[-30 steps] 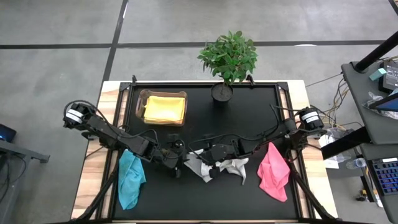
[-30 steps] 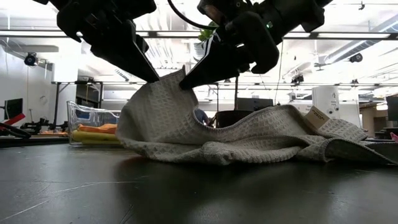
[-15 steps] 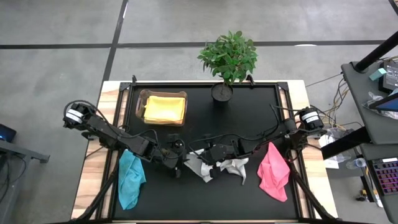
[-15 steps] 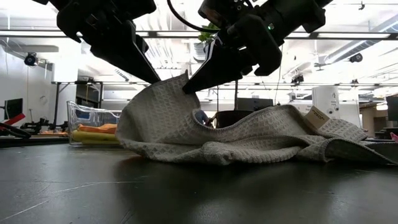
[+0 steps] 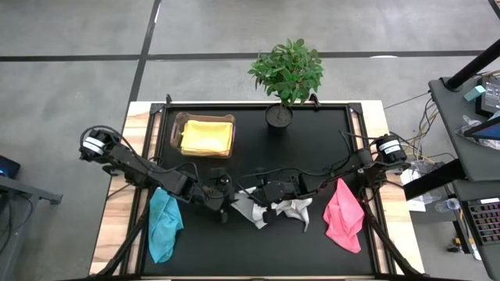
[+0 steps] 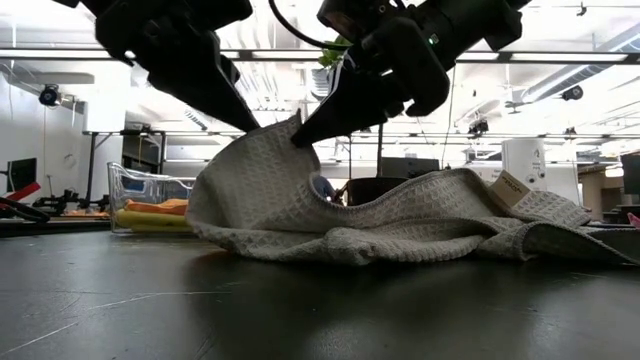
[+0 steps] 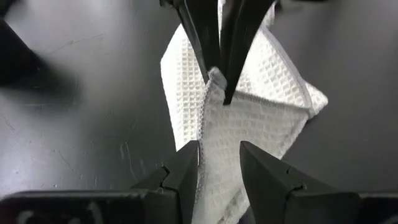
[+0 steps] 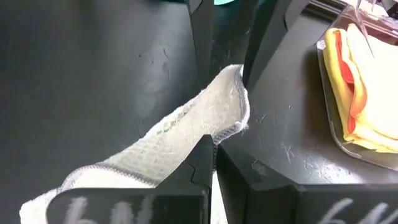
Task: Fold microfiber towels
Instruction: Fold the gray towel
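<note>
A white-grey waffle towel (image 5: 283, 209) lies crumpled at the table's middle near the front, one hemmed edge raised into a peak (image 6: 288, 125). My right gripper (image 5: 251, 198) is shut on that edge. My left gripper (image 5: 225, 208) is open, and its fingers (image 7: 186, 165) stand on either side of the same raised edge, close to the right gripper's tips. The rest of the towel (image 6: 420, 225) rests on the table. A teal towel (image 5: 164, 224) lies at front left. A pink towel (image 5: 342, 216) lies at front right. My right gripper pinches the towel's hemmed edge (image 7: 214, 79) between its two shut fingers, slanting down from the table's right. That edge is lifted into a peak, and the cloth slopes down slack from it onto the table. Whether my left gripper touches the raised edge (image 8: 238, 73), I cannot tell.
A clear plastic box (image 5: 178, 125) holding folded yellow and orange cloth (image 5: 207, 135) stands at the back left. A potted plant (image 5: 286, 74) stands at the middle of the far edge. Bare black table lies between these and the towel.
</note>
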Robot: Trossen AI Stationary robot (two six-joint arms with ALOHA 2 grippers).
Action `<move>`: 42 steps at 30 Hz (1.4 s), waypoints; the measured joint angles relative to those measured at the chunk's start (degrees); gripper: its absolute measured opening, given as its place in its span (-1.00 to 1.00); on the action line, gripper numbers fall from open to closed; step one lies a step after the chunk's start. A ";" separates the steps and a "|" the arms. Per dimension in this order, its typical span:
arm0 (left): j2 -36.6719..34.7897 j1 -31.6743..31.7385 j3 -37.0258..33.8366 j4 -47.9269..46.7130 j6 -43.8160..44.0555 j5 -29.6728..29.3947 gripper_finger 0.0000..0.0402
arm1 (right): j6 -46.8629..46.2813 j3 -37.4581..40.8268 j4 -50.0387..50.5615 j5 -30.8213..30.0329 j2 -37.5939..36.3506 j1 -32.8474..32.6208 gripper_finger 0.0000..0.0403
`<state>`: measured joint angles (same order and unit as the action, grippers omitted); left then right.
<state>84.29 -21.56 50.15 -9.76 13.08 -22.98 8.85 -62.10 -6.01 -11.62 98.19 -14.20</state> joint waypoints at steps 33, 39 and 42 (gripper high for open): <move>1.83 2.23 -3.80 14.66 -21.30 10.25 -1.00 | -11.60 -8.00 18.23 0.04 -1.81 -0.02 -0.63; -3.51 2.10 -5.10 13.63 -22.53 7.17 -1.00 | -29.31 -11.82 45.41 1.79 -3.97 -1.06 -0.26; -5.20 2.09 -5.64 13.05 -22.79 5.49 -1.00 | -39.20 -11.23 53.14 3.87 -4.47 -3.97 -0.15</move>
<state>79.09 -19.47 44.51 3.30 -9.71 -17.49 -30.36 -73.33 47.13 -7.75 93.72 -18.17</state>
